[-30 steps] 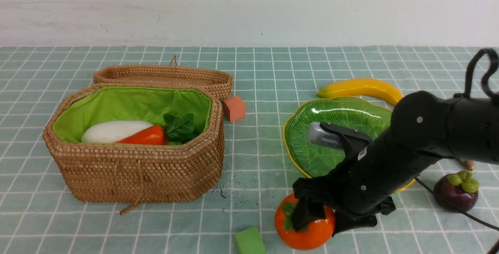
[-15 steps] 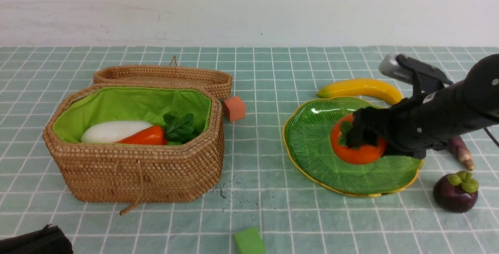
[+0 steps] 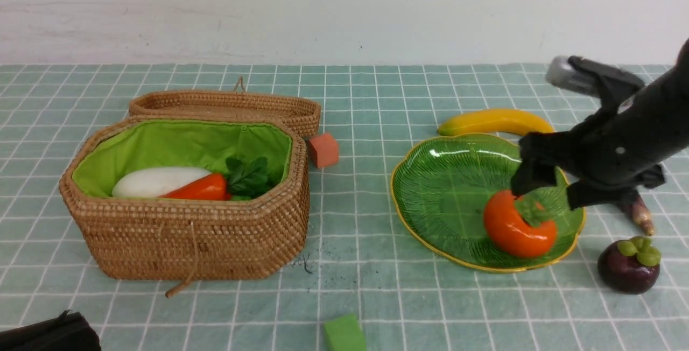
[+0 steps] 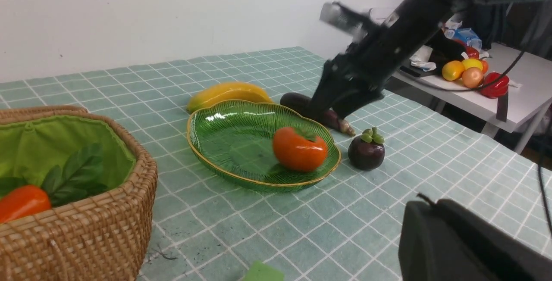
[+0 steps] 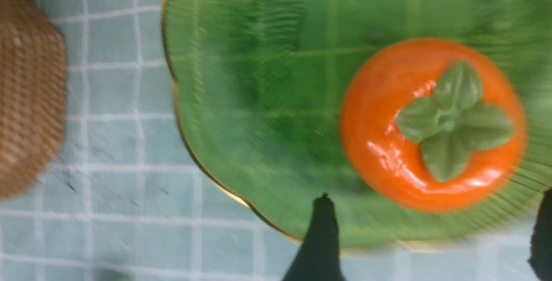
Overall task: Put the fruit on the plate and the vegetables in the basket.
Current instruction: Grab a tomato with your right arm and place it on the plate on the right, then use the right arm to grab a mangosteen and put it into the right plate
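**Persimmon on the plate, right claw wide open above it**

The persimmon (image 3: pixel 519 231) sat on the plate (image 3: pixel 436 195), over toward its right side, green calyx tipped up. The banana (image 3: pixel 495 121) lay on the cloth just beside the plate's far rim. The mangosteen (image 3: pixel 628 267) was on the cloth too, near the plate's right edge. The eggplant (image 3: pixel 638 212) lay right of the plate, mostly hidden behind the right arm.

Over on the left, the basket (image 3: pixel 188 238) had the radish (image 3: pixel 159 180) and carrot (image 3: pixel 199 188) inside, with the wicker lid (image 3: pixel 226 104) right behind it. A red block (image 3: pixel 323 149) sat near the lid, and a green block (image 3: pixel 344 333) at the near edge.

All of it was on a teal tablecloth (image 3: pixel 355 103) with a white grid, plain white wall behind. The left wrist view caught a side table (image 4: pixel 517 100) with more toy produce.

The right gripper (image 3: pixel 552 192) hung over the persimmon with its jaws spread wide, holding nothing and clear of the fruit. The left gripper (image 3: pixel 48 332) was parked high at the near-left corner, clamped shut on nothing.
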`<state>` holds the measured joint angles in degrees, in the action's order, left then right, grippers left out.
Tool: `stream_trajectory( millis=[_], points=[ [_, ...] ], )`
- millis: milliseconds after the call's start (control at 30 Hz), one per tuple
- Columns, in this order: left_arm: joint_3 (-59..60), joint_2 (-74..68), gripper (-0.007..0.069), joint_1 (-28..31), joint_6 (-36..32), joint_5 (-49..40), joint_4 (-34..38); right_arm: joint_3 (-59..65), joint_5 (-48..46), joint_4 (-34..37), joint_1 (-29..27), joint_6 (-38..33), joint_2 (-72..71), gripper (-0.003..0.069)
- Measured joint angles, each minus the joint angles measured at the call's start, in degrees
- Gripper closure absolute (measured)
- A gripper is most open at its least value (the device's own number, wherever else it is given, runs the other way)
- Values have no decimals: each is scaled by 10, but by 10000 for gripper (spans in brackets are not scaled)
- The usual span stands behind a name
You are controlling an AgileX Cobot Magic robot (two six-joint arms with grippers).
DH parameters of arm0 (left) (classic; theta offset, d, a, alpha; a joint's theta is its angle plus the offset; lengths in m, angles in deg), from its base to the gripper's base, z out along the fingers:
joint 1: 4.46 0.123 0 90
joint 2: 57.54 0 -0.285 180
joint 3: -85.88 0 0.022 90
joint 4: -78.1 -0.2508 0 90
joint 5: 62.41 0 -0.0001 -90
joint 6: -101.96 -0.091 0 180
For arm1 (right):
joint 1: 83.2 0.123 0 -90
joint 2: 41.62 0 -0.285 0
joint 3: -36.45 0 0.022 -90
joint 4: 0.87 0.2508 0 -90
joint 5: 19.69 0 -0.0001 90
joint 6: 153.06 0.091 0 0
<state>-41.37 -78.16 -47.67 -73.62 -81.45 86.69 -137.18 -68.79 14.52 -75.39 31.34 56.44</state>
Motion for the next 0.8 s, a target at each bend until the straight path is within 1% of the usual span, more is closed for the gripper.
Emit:
stream_trajectory(
  millis=[33, 67, 100, 133, 167, 233, 333, 367, 467, 633, 800],
  points=[
    [0, 0, 637, 0, 0, 0, 2, 0, -8, -20, -2, 7, -6, 94],
    [0, 0, 637, 0, 0, 0, 5, 10, -34, -77, -15, 52, -33, 118],
    [0, 0, 637, 0, 0, 0, 6, 15, -39, -90, -16, 58, -35, 120],
    [0, 0, 637, 0, 0, 0, 6, 35, -46, -126, -28, 100, -52, 125],
    [0, 0, 637, 0, 0, 0, 6, 55, -47, -154, -36, 124, -61, 123],
    [0, 0, 637, 0, 0, -4, 7, 99, -40, -185, -49, 157, -70, 110],
    [0, 0, 637, 0, 0, -16, 7, 122, -13, -192, -61, 171, -68, 79],
    [0, 0, 637, 0, 0, -22, 7, 126, 8, -190, -65, 174, -63, 58],
    [0, 0, 637, 0, 0, -28, 7, 126, 60, -176, -71, 176, -41, 28],
    [0, 0, 637, 0, 0, -28, -3, 126, 81, -174, -84, 176, 19, 23],
    [0, 0, 637, 0, 0, -28, -5, 126, 103, -175, -94, 172, 70, 48]
  ],
)
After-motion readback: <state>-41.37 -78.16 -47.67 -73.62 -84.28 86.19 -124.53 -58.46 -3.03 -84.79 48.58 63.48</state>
